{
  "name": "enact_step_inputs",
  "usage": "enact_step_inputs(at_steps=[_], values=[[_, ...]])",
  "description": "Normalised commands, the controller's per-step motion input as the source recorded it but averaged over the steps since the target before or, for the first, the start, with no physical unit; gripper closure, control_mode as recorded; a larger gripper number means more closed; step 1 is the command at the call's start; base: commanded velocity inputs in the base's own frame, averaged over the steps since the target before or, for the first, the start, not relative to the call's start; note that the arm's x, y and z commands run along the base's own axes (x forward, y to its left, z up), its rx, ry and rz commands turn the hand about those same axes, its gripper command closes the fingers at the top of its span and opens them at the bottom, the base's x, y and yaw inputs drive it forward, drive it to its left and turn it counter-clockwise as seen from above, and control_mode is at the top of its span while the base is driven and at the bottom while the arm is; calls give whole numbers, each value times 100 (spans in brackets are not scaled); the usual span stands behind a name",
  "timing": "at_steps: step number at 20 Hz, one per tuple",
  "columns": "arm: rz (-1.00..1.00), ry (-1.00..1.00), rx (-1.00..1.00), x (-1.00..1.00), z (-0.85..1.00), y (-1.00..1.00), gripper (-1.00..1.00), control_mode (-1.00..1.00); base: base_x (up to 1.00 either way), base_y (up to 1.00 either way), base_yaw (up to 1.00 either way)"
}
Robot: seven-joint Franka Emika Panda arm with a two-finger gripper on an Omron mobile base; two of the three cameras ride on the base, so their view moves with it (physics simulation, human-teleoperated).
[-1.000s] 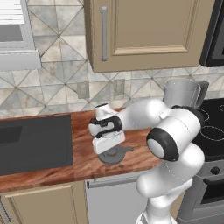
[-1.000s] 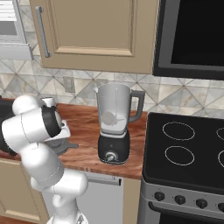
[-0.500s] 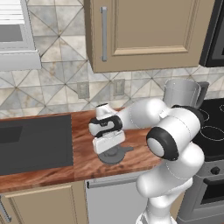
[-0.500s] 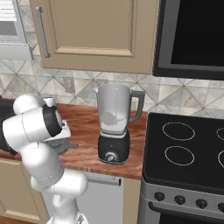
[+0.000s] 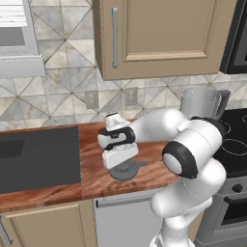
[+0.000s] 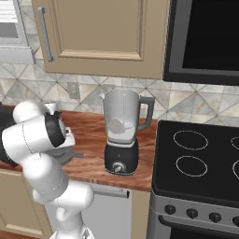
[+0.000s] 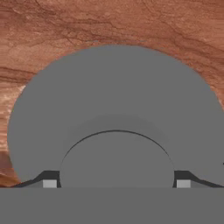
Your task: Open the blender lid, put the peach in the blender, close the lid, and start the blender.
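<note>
The gripper [image 5: 121,163] stood low over the blender lid [image 5: 126,170] on the wooden counter [image 5: 91,144], fingertips [image 7: 50,180] apart on either side of its knob, not visibly pressing it. A loose grasp could let the lid slip. Farther right, the blender [image 6: 122,133] jar held the pale peach [image 6: 117,126].

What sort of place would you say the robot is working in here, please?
A rendered home kitchen, it seems: a wooden countertop carrying a blender, a black stove with ring burners beside it, and beige wall cabinets above a tiled backsplash.
</note>
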Motion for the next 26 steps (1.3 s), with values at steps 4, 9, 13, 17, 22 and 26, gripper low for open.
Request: enact_step_inputs(at_steps=[4, 9, 13, 17, 22, 26], values=[[-3, -11, 0, -37, 79, -21, 100, -100, 0, 0, 0], [-5, -9, 0, -39, 100, -23, 100, -100, 0, 0, 0], [-4, -5, 0, -23, 100, -22, 100, -100, 0, 0, 0], [-6, -13, 0, -15, 100, -28, 100, -100, 0, 0, 0], [-5, -17, 0, -14, 100, -33, 100, -100, 0, 0, 0], [-2, -21, 0, -8, 100, -33, 100, -100, 0, 0, 0]])
